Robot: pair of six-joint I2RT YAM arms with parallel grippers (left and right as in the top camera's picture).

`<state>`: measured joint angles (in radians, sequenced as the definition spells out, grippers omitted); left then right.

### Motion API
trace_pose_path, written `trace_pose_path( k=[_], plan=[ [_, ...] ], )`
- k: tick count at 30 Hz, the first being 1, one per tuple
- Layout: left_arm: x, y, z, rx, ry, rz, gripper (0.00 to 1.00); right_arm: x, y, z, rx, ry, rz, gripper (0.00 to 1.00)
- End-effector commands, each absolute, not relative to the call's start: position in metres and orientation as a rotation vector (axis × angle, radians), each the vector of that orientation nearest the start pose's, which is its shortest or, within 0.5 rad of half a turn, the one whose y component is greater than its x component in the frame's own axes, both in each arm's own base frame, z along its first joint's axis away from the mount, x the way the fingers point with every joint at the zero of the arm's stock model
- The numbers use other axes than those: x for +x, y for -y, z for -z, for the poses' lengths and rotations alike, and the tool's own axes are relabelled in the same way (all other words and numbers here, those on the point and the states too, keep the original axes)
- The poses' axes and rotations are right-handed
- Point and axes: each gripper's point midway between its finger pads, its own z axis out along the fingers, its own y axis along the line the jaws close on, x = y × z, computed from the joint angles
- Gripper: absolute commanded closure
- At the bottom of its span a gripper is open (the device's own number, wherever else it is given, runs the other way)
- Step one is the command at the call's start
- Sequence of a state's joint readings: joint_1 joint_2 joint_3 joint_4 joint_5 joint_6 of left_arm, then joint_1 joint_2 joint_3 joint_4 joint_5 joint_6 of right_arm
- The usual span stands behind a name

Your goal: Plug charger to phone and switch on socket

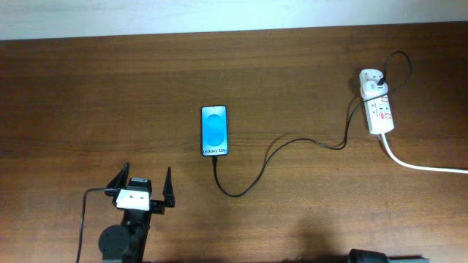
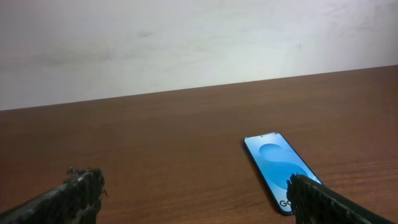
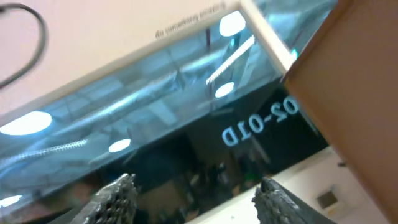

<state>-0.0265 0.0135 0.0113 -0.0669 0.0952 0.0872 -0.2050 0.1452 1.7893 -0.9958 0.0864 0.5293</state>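
— What do we have nearest us?
— Brown wooden table [image 1: 88, 88]. Our left gripper [image 1: 147, 167] hangs spread wide; our right gripper [image 3: 196, 190] is parted too, facing window glass [image 3: 155, 99].
— And farther out?
— The phone [image 1: 215, 131] lies flat mid-table. The charger [image 1: 300, 139] meets its near edge and runs to the socket [image 1: 377, 106] far right.

- Socket [image 1: 376, 109]: switch positions are too small to read from overhead.
- Charger [image 1: 292, 139]: the tip at the phone [image 1: 214, 131] is too small to confirm seating.
- Cord [image 1: 431, 168]: cut off by the right edge.
- Right arm [image 1: 369, 256]: only a dark sliver shows at the overhead bottom edge.
- Left wrist view: the phone's near end is hidden behind a finger [image 2: 323, 202].
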Motion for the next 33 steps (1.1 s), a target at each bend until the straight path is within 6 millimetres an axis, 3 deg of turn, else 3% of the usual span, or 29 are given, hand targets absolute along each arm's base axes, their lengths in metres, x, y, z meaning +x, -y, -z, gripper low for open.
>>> trace_pose_path(
  k=[1,3,7,11,13,16,18,21,23,24,27,30,33],
  plan=[
    [0.245,0.024,-0.159,0.183,-1.628,0.024,0.01,-0.142,-0.026,-0.521,0.419,-0.783,-0.155,0.20],
    [0.245,0.024,-0.159,0.183,-1.628,0.024,0.01,-0.147,-0.028,-0.509,0.454,-0.778,-0.097,0.01],
    [0.245,0.024,-0.159,0.183,-1.628,0.024,0.01,-0.152,-0.014,-0.499,0.584,-0.751,-0.009,0.01],
    [0.245,0.024,-0.159,0.183,-1.628,0.024,0.01,-0.149,0.002,-0.499,0.630,-0.724,-0.317,0.01],
    [0.245,0.024,-0.159,0.183,-1.628,0.024,0.01,-0.149,0.013,-0.501,0.668,-0.691,-0.568,0.01],
    [0.245,0.024,-0.159,0.183,-1.628,0.024,0.01,-0.140,0.029,-0.521,0.629,-0.648,-0.857,0.01],
    [0.245,0.024,-0.159,0.183,-1.628,0.024,0.01,-0.117,0.036,-0.524,0.610,-0.688,-0.921,0.01],
    [0.245,0.024,-0.159,0.183,-1.628,0.024,0.00,-0.055,0.028,-0.499,0.633,-0.873,-0.936,0.01],
    [0.245,0.024,-0.159,0.183,-1.628,0.024,0.01,0.003,0.035,-0.452,0.776,-1.036,-0.832,0.01],
    [0.245,0.024,-0.159,0.183,-1.628,0.024,0.01,0.032,0.035,-0.412,0.852,-1.176,-0.767,0.01],
    [0.245,0.024,-0.159,0.183,-1.628,0.024,0.01,0.085,0.036,-0.347,1.094,-1.275,-0.801,0.01],
    [0.245,0.024,-0.159,0.183,-1.628,0.024,0.01,0.125,0.050,-0.317,1.288,-1.146,-0.845,0.01],
    [0.245,0.024,-0.159,0.183,-1.628,0.024,0.01,0.159,0.056,-0.295,1.288,-1.104,-0.805,0.02]
  ],
)
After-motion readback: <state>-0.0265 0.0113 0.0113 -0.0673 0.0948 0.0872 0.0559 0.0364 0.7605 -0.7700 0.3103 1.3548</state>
